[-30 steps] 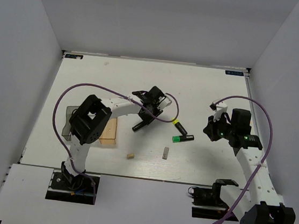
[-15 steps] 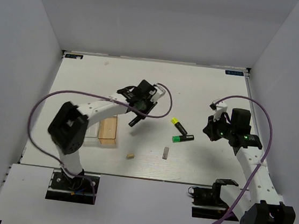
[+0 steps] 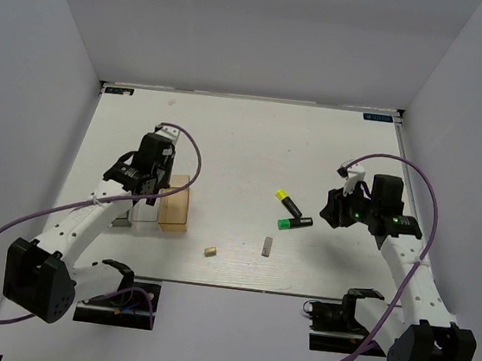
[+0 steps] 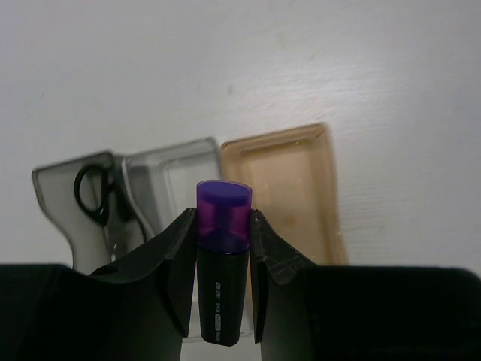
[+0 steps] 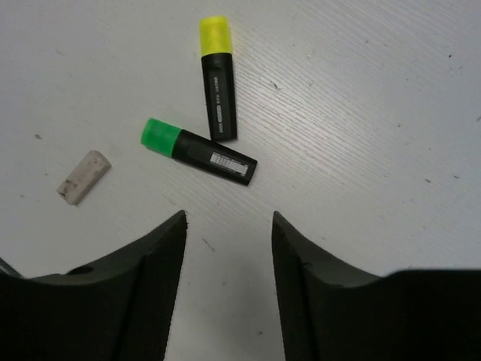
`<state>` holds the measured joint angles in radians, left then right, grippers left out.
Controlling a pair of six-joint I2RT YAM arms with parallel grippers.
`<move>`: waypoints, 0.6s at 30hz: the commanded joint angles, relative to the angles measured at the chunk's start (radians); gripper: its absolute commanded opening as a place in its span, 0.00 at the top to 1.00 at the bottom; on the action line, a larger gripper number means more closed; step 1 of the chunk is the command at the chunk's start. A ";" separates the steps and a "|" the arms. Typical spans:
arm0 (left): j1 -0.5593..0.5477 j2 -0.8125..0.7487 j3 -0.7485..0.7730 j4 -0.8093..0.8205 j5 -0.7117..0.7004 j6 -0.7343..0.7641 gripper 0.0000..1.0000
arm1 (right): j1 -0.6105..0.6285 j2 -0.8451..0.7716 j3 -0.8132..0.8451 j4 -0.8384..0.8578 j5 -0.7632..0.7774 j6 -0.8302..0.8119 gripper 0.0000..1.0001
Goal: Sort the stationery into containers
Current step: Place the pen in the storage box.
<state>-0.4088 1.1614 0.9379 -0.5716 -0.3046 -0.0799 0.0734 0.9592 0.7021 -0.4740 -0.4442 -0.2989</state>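
My left gripper (image 4: 223,214) is shut on the purple-capped marker (image 4: 222,248), held cap-forward above the clear box (image 4: 173,169). To its left, the smoky box (image 4: 52,188) holds the scissors (image 4: 92,197); to its right is the wooden box (image 4: 293,188). From above, the left gripper (image 3: 139,193) hangs over the boxes beside the wooden one (image 3: 174,210). My right gripper (image 5: 229,218) is open and holds nothing, just short of the green-capped marker (image 5: 197,151); the yellow-capped marker (image 5: 216,75) lies beyond it. The grey bar (image 5: 83,177) and the tan block (image 3: 209,251) lie on the table.
The white table (image 3: 254,138) is walled at the back and on both sides. The green marker (image 3: 293,224), the yellow marker (image 3: 288,202) and the grey bar (image 3: 266,247) lie between the two arms, left of the right gripper (image 3: 331,213).
My left arm has swung left from the middle of the table to above the boxes, carrying the purple marker. The right gripper's jaws have opened.
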 commanded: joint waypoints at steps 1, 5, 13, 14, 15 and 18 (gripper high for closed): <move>0.076 -0.054 -0.054 0.002 -0.053 -0.024 1.00 | 0.005 0.012 0.005 -0.006 -0.037 -0.008 0.43; 0.129 -0.042 -0.082 0.024 -0.057 -0.037 1.00 | 0.008 0.050 0.014 -0.017 -0.067 -0.012 0.40; 0.160 0.027 -0.122 0.070 -0.056 -0.054 0.61 | 0.068 0.235 0.129 -0.023 -0.087 -0.017 0.46; 0.162 0.027 -0.123 0.079 -0.057 -0.057 0.58 | 0.078 0.260 0.144 -0.023 -0.083 -0.017 0.44; 0.162 0.032 -0.132 0.081 -0.062 -0.058 0.54 | 0.089 0.330 0.192 -0.026 -0.073 -0.022 0.44; 0.165 0.034 -0.131 0.087 -0.059 -0.060 0.53 | 0.118 0.441 0.266 -0.041 -0.067 -0.022 0.42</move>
<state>-0.2504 1.2076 0.8089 -0.5186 -0.3519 -0.1257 0.1673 1.3254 0.8841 -0.5064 -0.5003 -0.3042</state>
